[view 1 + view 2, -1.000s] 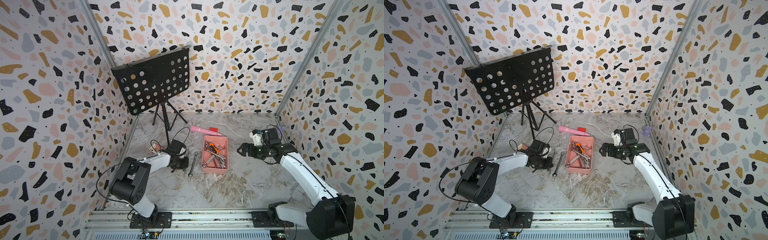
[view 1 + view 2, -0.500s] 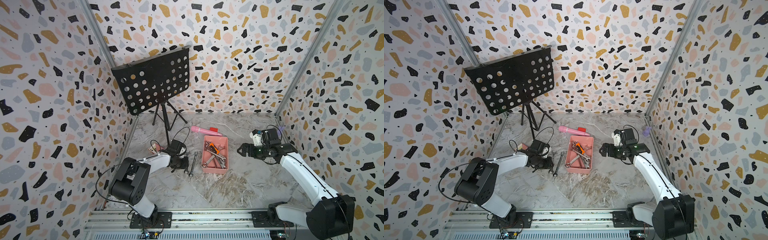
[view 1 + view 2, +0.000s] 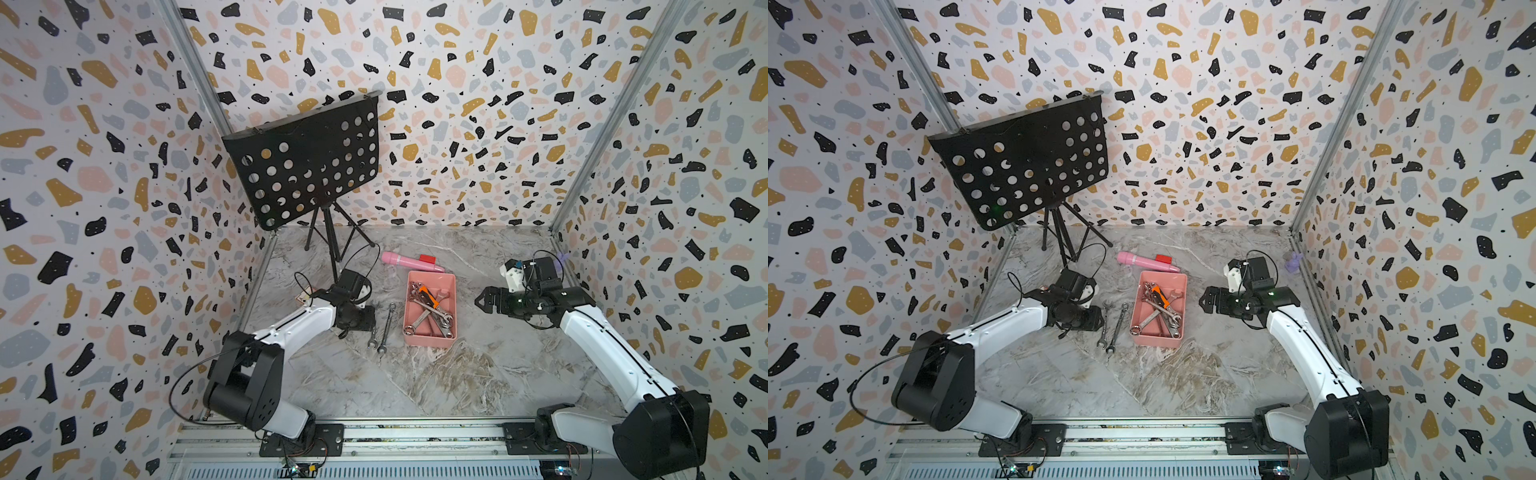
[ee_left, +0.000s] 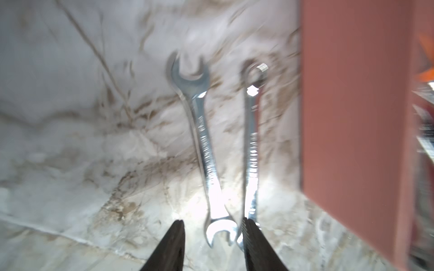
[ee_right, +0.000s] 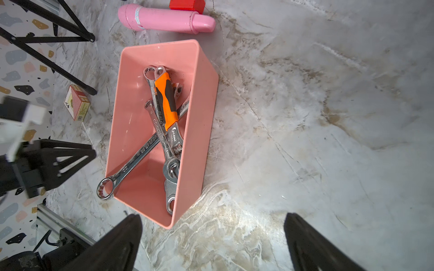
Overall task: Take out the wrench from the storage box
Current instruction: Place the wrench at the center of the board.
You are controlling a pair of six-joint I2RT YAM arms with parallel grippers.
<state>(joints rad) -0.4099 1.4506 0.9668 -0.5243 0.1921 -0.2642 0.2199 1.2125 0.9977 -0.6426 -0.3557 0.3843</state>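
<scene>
The salmon-pink storage box [image 3: 428,343] [image 3: 1156,340] [image 5: 131,112] sits mid-table and holds several wrenches [image 3: 430,305], one with an orange handle [image 5: 165,103]. Two more chrome wrenches lie side by side on the marble just left of the box: an open-end one [image 4: 204,145] [image 3: 372,337] [image 3: 1103,324] and a slimmer one [image 4: 252,140] [image 3: 386,328] [image 3: 1118,326]. My left gripper [image 4: 212,225] [image 3: 1098,320] is low over them. It is open, with the open-end wrench's near head lying between its fingertips. My right gripper [image 5: 212,217] [image 3: 478,301] hangs open to the right of the box, holding nothing.
A black music stand [image 3: 307,166] stands at the back left, its tripod legs behind my left arm. A pink stick [image 3: 409,262] and a red block [image 3: 427,259] lie behind the box. A small carton [image 5: 77,105] lies left of it. A purple figure [image 3: 1295,262] sits by the right wall.
My left gripper's jaws have parted, and the wrench they held now lies on the table beside the other one. The right arm has not moved.
</scene>
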